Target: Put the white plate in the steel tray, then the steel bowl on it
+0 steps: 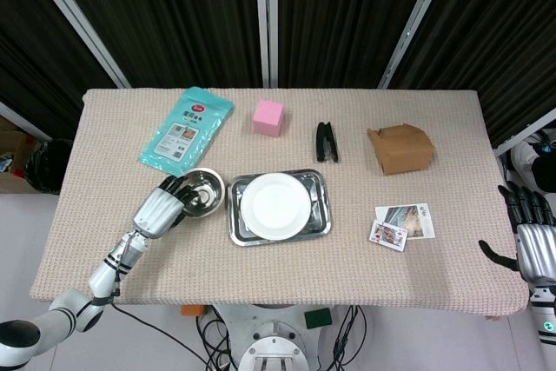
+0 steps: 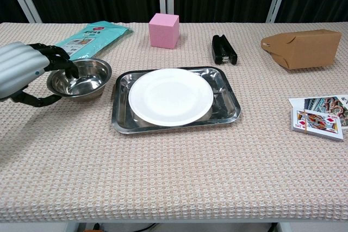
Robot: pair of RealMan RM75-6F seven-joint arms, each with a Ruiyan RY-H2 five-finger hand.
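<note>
My left hand (image 2: 24, 71) curls over the near rim of the empty steel bowl (image 2: 80, 79), fingertips hooked on it (thumb underneath). Just right, the steel tray (image 2: 228, 93) holds 1 white plate (image 2: 171, 96). My right hand (image 1: 532, 242) hangs open, off the surface (image 2: 174, 177).

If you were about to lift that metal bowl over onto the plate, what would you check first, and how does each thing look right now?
1. White plate lies inside the steel tray: ok.
2. Plate top is bare, with room for the bowl: ok.
3. Steel bowl stands upright and empty on the table: ok.
4. Left hand has fingers at the bowl's near-left rim: ok.
5. Grip firm enough to lift: cannot tell.
6. Right hand is at the table's far right edge, out of the way: ok.
</note>
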